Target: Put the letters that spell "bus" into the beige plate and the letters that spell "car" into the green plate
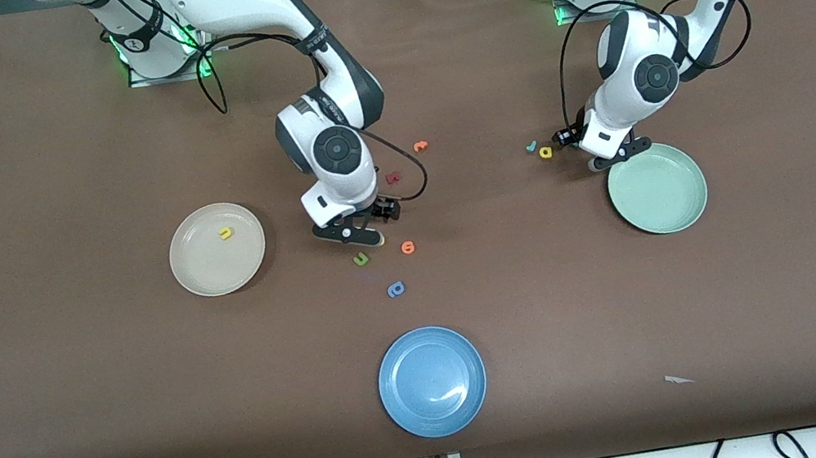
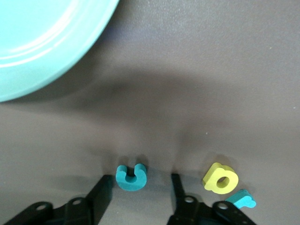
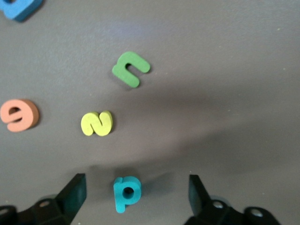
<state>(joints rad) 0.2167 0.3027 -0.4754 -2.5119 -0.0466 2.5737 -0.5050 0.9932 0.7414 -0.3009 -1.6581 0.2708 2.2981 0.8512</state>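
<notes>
- Blue, round and bare, the blue plate (image 1: 432,381) lies nearest the front camera, about midway between the two ends of the table.
- Farther up lies a darker blue letter (image 1: 396,289), and just past it a green u (image 1: 361,259) and an orange letter (image 1: 408,246) side by side.
- The green plate (image 1: 657,189) sits toward the left arm's end with nothing in it; the beige plate (image 1: 216,248) sits toward the right arm's end and holds a yellow u (image 1: 225,233).
- The right gripper (image 1: 359,230) hangs low over the table just past the green u. In the right wrist view its fingers (image 3: 70,192) stand wide apart with the teal b (image 3: 126,191) lying between them, touched by neither; the yellow s (image 3: 97,123) lies just beside it on the table.
- The left gripper (image 1: 618,156) is low at the edge of the green plate that faces the bases. In the left wrist view its fingers (image 2: 101,197) are parted around the teal c (image 2: 130,177), which lies flat on the table; a small gap shows on each side, so no grip is seen.
- The yellow a (image 1: 546,152) and the teal r (image 1: 531,146) lie touching each other, just beside the left gripper toward the table's middle.
- Farthest from the camera, a dark red letter (image 1: 393,177) and another orange letter (image 1: 421,145) lie near the right arm's wrist.
</notes>
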